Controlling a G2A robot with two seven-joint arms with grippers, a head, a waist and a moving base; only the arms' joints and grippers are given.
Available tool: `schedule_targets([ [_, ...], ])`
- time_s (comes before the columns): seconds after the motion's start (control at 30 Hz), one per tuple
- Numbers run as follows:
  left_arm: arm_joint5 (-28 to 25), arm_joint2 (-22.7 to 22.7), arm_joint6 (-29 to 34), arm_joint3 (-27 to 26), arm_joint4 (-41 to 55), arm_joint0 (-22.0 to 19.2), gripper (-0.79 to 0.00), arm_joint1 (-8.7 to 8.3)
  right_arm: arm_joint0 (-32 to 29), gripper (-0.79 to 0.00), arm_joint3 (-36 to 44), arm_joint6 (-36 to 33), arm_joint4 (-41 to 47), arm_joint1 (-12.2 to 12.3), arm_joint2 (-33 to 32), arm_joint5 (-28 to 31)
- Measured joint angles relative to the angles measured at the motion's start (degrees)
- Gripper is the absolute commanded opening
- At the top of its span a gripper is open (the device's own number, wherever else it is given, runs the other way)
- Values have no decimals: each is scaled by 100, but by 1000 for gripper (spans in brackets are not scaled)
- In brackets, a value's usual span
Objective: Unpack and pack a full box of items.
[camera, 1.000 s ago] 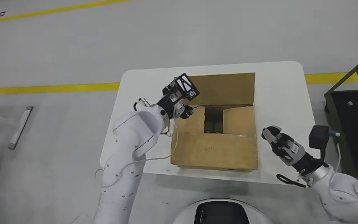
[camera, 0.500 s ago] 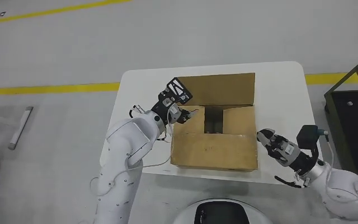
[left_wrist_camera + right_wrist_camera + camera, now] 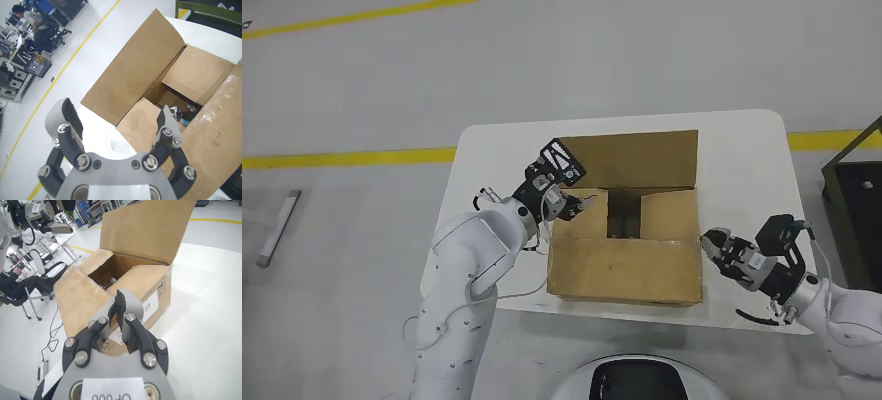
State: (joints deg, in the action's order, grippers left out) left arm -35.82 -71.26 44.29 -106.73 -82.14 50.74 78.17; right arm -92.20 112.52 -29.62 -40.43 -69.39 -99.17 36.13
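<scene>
Hovering with fingers spread apart, my left end effector (image 3: 117, 110) hangs over one end flap (image 3: 140, 123) of the cardboard box (image 3: 622, 265) on the bench (image 3: 742, 150). My right end effector (image 3: 118, 299), pinched together on nothing, sits just beside the other end. With the bottles (image 3: 181, 115) half covered, I judge a blind reach could snag cardboard and drag the box.

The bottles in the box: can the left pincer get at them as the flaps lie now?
Probably not yet. The left pincer hangs open at the edge of the box, but the two short flaps and the taped long flap leave only a narrow gap above the bottles. Those flaps would likely need folding back first.
</scene>
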Motion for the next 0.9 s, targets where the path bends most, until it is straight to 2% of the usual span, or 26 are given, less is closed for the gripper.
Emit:
schedule_targets([
  [0.07,0,0,0,0,0,0,0,0,39,-480,-35,-31,27,16,6,-20],
  [0.9,0,0,0,0,0,0,0,0,108,-471,-244,-200,593,186,234,228],
])
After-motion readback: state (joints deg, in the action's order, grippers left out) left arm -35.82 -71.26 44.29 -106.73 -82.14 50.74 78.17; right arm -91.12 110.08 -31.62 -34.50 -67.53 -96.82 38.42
